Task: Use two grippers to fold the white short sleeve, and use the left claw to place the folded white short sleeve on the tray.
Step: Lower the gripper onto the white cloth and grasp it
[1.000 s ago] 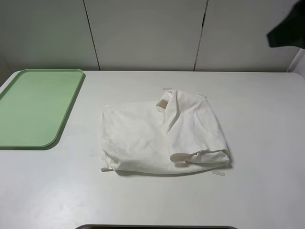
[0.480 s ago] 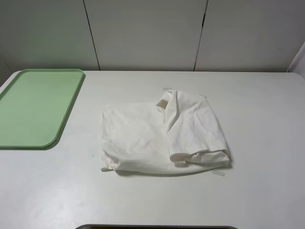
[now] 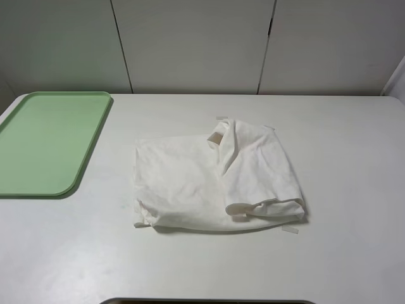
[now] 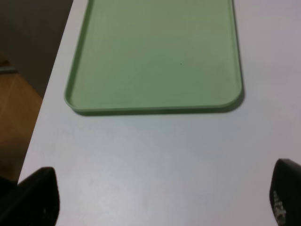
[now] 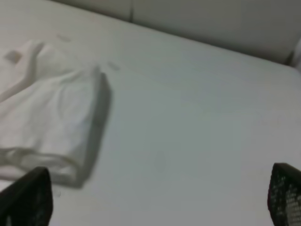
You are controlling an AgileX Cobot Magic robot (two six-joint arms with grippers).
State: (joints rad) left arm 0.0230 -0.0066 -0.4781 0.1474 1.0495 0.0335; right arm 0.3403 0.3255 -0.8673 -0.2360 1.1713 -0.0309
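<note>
The left claw [image 4: 162, 202] shows two rounded matte black fingertips [image 4: 40, 194], one flecked with pale scuffs. The right gripper [image 5: 160, 197] shows dark fingertips [image 5: 285, 194] with fine grid texture.

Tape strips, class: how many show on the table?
3 clear tape strips: two at the shirt's far edge, one by its near right corner; the shirt may hide more.

We count 1 white short sleeve [image 3: 215, 183], 1 tray [image 3: 47, 142] and 1 table [image 3: 342, 190]. Tape strips [image 3: 221, 118]: we're sure of 3. A possible 4th at the shirt's near-left corner is too small to tell. Wall panels [image 3: 193, 44] behind: 3. Grippers: 2, seen in the wrist views only, left claw [image 4: 160, 195] and right gripper [image 5: 155, 197].
</note>
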